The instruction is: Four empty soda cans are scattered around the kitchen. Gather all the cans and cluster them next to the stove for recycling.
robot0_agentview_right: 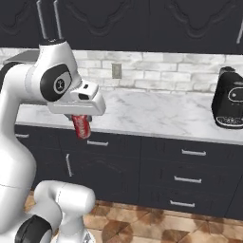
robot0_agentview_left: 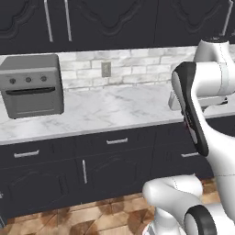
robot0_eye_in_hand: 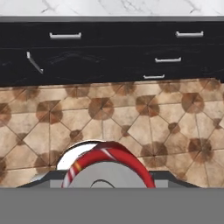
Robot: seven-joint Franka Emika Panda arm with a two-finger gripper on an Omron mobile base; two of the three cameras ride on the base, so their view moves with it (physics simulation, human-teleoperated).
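Below the white hand, the gripper (robot0_agentview_right: 81,124) is clamping a red soda can (robot0_agentview_right: 82,126), which is hanging in the air in front of the dark cabinets (robot0_agentview_right: 142,166), level with the front edge of the marble worktop (robot0_agentview_right: 156,114) and above the tile floor (robot0_eye_in_hand: 131,118).

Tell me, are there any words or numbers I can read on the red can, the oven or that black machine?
None can be read.
Red soda can: white stripes, no legible letters.
Grey toaster oven: three plain knobs, no marks.
Black machine on the counter: a round dial, too blurred to read.
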